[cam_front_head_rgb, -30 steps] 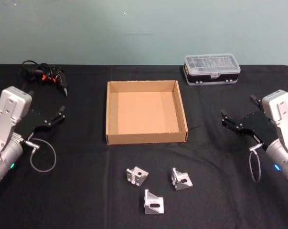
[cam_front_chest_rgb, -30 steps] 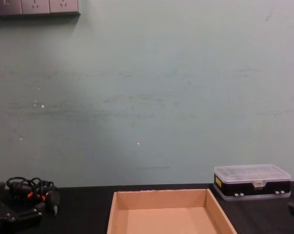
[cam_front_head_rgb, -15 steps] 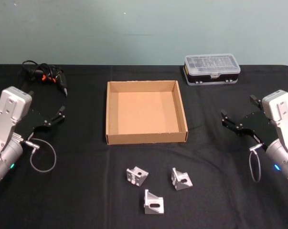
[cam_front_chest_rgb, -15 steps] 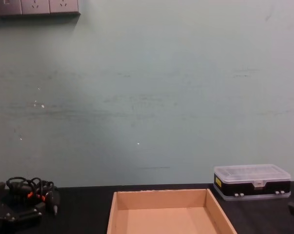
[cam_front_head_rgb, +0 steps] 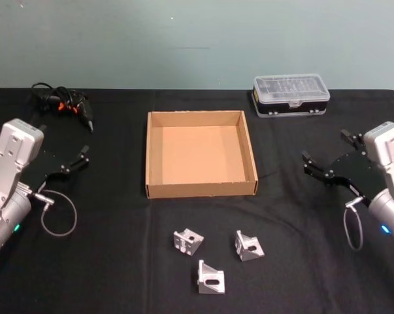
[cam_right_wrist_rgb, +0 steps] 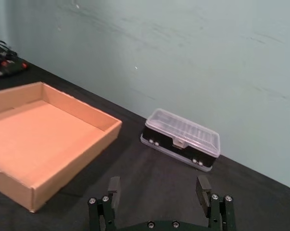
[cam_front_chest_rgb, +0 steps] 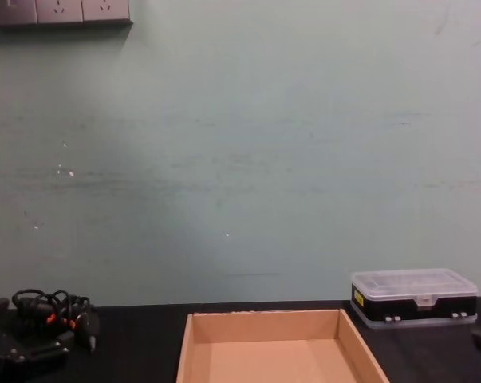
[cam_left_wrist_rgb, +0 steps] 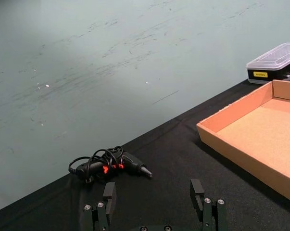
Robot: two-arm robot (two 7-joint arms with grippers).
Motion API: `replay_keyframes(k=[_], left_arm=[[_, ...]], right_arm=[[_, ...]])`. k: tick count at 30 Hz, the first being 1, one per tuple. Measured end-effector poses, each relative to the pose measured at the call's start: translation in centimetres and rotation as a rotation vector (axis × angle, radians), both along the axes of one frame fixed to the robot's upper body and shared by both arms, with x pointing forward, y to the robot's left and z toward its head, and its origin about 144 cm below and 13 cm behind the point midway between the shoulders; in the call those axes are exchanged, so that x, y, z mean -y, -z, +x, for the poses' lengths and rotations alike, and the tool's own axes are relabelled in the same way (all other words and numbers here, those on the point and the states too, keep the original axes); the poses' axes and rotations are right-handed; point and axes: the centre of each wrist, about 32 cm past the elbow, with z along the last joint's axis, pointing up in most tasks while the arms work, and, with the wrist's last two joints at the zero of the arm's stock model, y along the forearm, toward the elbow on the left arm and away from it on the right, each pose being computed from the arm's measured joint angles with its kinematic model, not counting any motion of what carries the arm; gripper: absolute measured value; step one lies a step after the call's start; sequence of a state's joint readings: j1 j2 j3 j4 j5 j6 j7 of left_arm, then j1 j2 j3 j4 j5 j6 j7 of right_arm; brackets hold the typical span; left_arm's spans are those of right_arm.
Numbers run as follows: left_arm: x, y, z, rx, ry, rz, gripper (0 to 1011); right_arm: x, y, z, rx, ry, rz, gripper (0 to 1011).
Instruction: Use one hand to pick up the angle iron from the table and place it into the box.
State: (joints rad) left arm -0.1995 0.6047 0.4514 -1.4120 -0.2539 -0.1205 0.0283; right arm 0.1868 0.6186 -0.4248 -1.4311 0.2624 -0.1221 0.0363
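Three small silver angle irons lie on the black table (cam_front_head_rgb: 105, 268) in front of the box: one on the left (cam_front_head_rgb: 187, 240), one on the right (cam_front_head_rgb: 249, 245), one nearest me (cam_front_head_rgb: 210, 277). The tan cardboard box (cam_front_head_rgb: 200, 190) sits empty at the table's middle, also seen as box (cam_front_chest_rgb: 260, 351), box (cam_left_wrist_rgb: 250, 139) and box (cam_right_wrist_rgb: 44, 139). My left gripper (cam_front_head_rgb: 63, 139) hovers open at the left, far from the angle irons; its fingers (cam_left_wrist_rgb: 108, 192) hold nothing. My right gripper (cam_front_head_rgb: 326, 146) hovers open at the right, fingers (cam_right_wrist_rgb: 203, 184) spread and empty.
A clear-lidded plastic case (cam_front_head_rgb: 290, 95) stands behind the box at the right, also case (cam_right_wrist_rgb: 181, 139). A black tool with coiled cable and orange marks (cam_front_head_rgb: 63, 104) lies at the back left. A teal wall rises behind the table.
The right arm has shifted slightly to the right. Everything else stays as it was.
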Motion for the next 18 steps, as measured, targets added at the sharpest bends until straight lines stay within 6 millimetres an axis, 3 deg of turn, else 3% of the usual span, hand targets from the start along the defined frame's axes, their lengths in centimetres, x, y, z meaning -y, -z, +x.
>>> replay_keyframes(k=[18], left_arm=[[0.0,0.0,0.0,0.000,0.000,0.000,1011]], right_arm=[[1.7,-6.2,-2.2,-0.097,-0.252,0.063,1002]])
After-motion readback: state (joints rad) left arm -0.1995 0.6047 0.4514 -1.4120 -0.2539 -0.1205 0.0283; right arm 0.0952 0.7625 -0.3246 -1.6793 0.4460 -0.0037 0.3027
